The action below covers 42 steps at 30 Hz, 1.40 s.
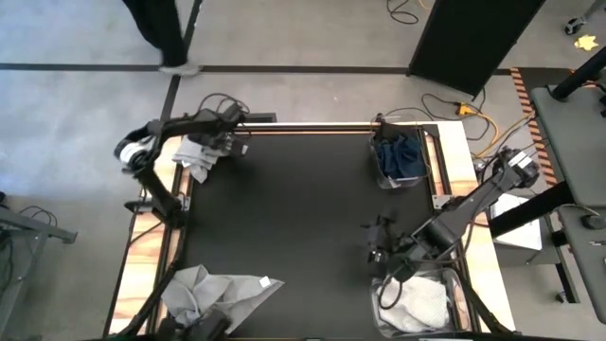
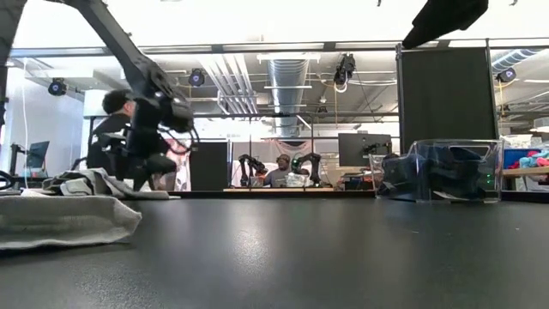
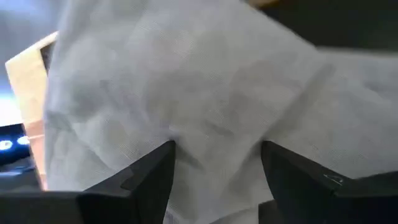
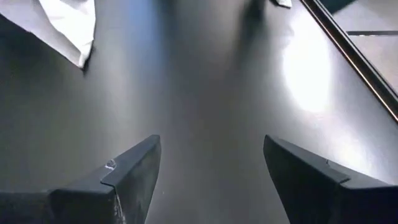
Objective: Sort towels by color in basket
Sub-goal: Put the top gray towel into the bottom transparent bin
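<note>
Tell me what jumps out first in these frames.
The left gripper sits at the table's far left corner, open around a light grey towel. On the right side are two clear baskets: the far one holds dark towels, the near one white towels. The right gripper hovers open between them.
</note>
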Tool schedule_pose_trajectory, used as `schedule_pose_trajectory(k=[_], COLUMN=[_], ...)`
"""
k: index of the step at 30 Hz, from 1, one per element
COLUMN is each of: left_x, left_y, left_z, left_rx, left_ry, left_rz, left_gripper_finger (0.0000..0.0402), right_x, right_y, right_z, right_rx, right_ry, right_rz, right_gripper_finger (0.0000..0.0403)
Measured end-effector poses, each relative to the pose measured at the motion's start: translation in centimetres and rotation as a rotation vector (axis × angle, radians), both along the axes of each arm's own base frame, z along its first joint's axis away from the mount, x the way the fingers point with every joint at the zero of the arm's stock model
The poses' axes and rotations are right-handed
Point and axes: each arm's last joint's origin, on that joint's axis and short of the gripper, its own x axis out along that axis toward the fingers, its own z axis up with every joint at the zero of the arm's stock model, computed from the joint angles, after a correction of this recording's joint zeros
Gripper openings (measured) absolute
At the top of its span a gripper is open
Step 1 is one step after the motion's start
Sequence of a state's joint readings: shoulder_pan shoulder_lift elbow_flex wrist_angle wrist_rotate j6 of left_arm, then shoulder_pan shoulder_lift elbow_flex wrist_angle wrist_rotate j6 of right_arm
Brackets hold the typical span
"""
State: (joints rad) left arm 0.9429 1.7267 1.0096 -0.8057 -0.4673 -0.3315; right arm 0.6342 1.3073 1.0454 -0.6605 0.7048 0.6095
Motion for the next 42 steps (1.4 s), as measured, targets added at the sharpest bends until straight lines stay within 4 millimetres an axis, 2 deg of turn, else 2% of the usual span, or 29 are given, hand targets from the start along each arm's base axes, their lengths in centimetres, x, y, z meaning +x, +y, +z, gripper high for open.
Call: schedule_pose_trajectory(k=[4,7,10,12,16,19,25,28,31,34,38,42], left_x=[1.0,1.8,2.8,3.7,6.7,9.8,16.6,19.0,20.4,21.1,21.0,20.8], left_y=[0.2,0.0,-0.6,-1.3,-3.8,-6.5,-14.5,-19.0,-23.2,-26.1,-28.2,-28.6], left_z=[-1.5,-2.2,-2.5,-2.4,-1.7,-1.3,-0.7,-0.3,-0.1,0.4,0.5,0.7], left_rx=[-0.102,-0.123,-0.121,-0.110,-0.114,-0.110,-0.077,-0.035,0.004,0.041,0.057,0.120], left_ry=[0.085,0.107,0.112,0.096,-0.023,-0.159,-0.455,-0.565,-0.642,-0.724,-0.714,-0.666], left_rz=[-0.054,-0.100,-0.145,-0.184,-0.326,-0.478,-0.890,-1.101,-1.269,-1.361,-1.451,-1.460], left_gripper_finger=[0.0183,0.0122,0.0039,0.0012,0.0017,0.0005,0.0003,0.0002,0.0005,0.0015,0.0043,0.0091], right_x=[0.3,0.4,0.4,0.5,0.6,0.8,1.4,1.8,2.1,2.3,2.7,3.5], right_y=[0.2,0.3,0.3,0.3,0.1,-0.2,-1.3,-2.0,-2.8,-3.5,-4.2,-4.4], right_z=[-0.5,-0.7,-0.6,-0.6,-0.6,-0.7,-0.8,-1.1,-1.5,-1.9,-2.3,-2.6], right_rx=[-0.013,-0.017,-0.016,-0.016,-0.046,-0.072,-0.080,-0.035,0.005,-0.010,-0.028,0.010], right_ry=[0.019,0.023,0.021,0.016,-0.004,-0.003,0.004,0.042,0.085,0.100,0.095,0.048], right_rz=[0.001,0.000,0.000,-0.005,-0.033,-0.044,-0.079,-0.075,-0.068,-0.074,-0.068,-0.015], right_gripper_finger=[0.0278,0.0273,0.0265,0.0259,0.0247,0.0239,0.0229,0.0229,0.0231,0.0237,0.0252,0.0271])
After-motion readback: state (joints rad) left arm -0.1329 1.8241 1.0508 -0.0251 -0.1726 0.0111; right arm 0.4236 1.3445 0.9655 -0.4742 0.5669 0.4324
